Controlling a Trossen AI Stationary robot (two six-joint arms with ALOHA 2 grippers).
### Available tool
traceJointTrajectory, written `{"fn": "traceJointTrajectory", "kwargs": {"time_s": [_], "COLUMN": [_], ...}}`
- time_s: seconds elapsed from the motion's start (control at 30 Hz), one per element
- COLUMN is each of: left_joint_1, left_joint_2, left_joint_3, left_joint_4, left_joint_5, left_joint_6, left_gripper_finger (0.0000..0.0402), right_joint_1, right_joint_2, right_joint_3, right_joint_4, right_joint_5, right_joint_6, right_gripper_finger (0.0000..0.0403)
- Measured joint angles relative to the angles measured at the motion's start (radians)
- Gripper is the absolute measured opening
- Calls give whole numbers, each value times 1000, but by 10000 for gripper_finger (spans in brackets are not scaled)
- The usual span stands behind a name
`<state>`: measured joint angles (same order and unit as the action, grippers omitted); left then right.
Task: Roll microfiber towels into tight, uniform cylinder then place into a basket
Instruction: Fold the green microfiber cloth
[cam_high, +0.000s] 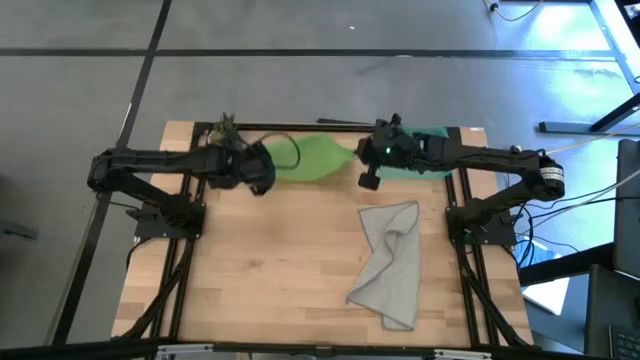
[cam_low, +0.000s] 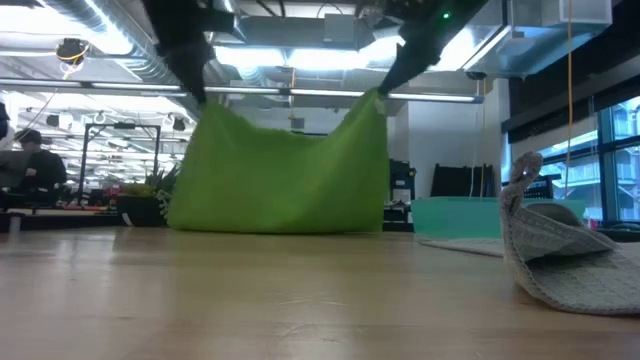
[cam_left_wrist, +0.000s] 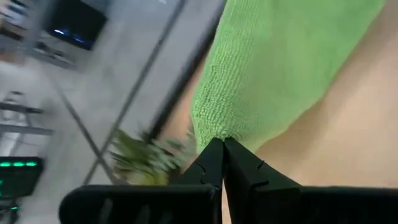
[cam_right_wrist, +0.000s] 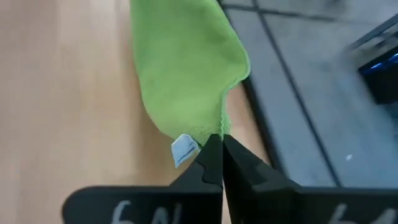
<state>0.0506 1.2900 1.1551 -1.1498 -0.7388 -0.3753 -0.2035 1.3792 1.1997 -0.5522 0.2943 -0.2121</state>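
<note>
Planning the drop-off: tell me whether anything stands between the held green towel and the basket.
Nothing visible blocks it. The green towel hangs between the left gripper and right gripper; the basket sits behind the right arm. The grey towel lies nearer the front, aside.

Right gripper pinching lime green towel corner (small white tag beside), above wooden table.

lime green towel | light grey towel | teal basket | pale wood table
</note>
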Motion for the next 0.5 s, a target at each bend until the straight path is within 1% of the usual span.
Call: {"fn": "traceJointTrajectory", "kwargs": {"time_s": [0.17, 0.37, 0.5], "left_joint_1": [-118, -234, -297], "left_joint_2": [0, 0, 0], "left_joint_3": [-93, -173, -241], "left_joint_4": [-10, 25, 122], "left_joint_5": [71, 177, 259], "left_joint_6": [-126, -242, -254], "left_gripper_finger": [0, 0, 0], "right_joint_1": [68, 150, 201], "right_joint_2": [0, 0, 0], "right_joint_3": [-91, -233, -319], "right_joint_4": [8, 92, 185], "right_joint_5": [-7, -11, -89], "right_joint_6": [94, 188, 242], "right_gripper_finger": [0, 0, 0]}}
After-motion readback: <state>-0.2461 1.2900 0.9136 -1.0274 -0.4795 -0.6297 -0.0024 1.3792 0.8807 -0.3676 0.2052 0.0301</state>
